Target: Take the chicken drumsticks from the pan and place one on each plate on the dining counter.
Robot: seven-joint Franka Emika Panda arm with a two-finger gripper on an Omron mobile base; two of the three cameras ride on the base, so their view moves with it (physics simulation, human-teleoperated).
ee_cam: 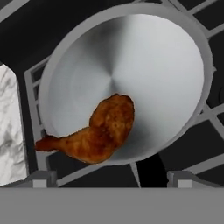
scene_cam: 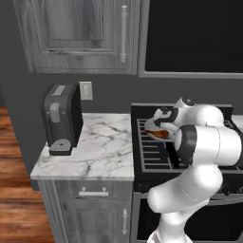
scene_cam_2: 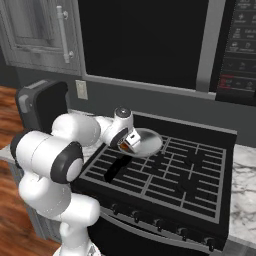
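On the stove [scene_cam_2: 165,175] stands the pan [ee_cam: 131,57], with one drumstick [ee_cam: 98,131] at its 7 o'clock rim. The hand [ee_cam: 111,177] hovers above, released, holding nothing. Step: picking up; next, I think, lower and clench around the meat.

Pan [scene_cam: 153,127] mostly hidden behind arm in left base view; coffee machine [scene_cam_2: 37,102] partly covered in right base view.

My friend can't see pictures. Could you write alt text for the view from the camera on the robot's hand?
A golden-brown chicken drumstick lies in a shallow round silvery pan, its thin bone end reaching over the pan's rim. The pan sits on the grey grate of a black stove, seen from above, with a patch of white marble counter at the left edge.
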